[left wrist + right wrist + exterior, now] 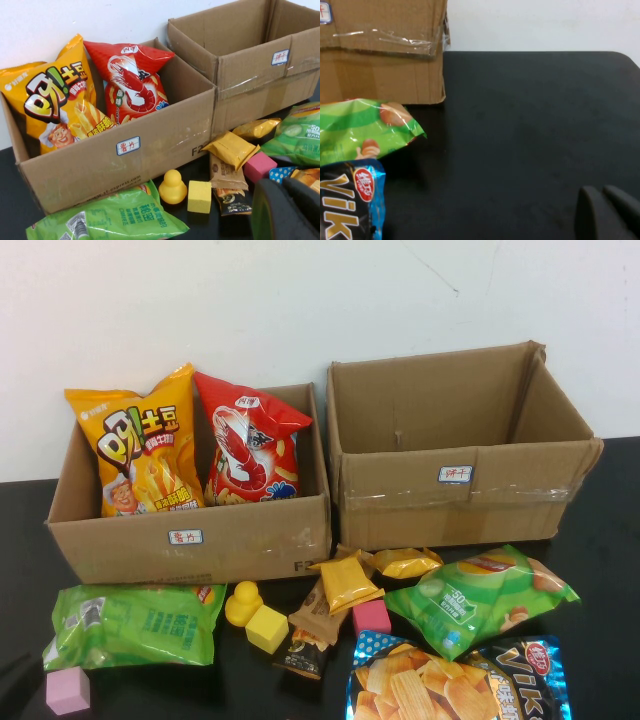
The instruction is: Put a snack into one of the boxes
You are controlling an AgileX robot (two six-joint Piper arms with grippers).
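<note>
Snacks lie loose below the left box at centre frame, unpicked, since the left gripper and right gripper, low in their wrist views, grip nothing, both fully shut.

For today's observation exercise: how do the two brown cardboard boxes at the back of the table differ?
The left brown cardboard box holds two snack bags, an orange one and a red prawn one; the right brown cardboard box shows nothing inside. The left box is lower, the right taller. Clear tape crosses the right box's front. Both are open-topped with a small white label. The left gripper and right gripper hang out to the sides, clear of the front snacks.
</note>
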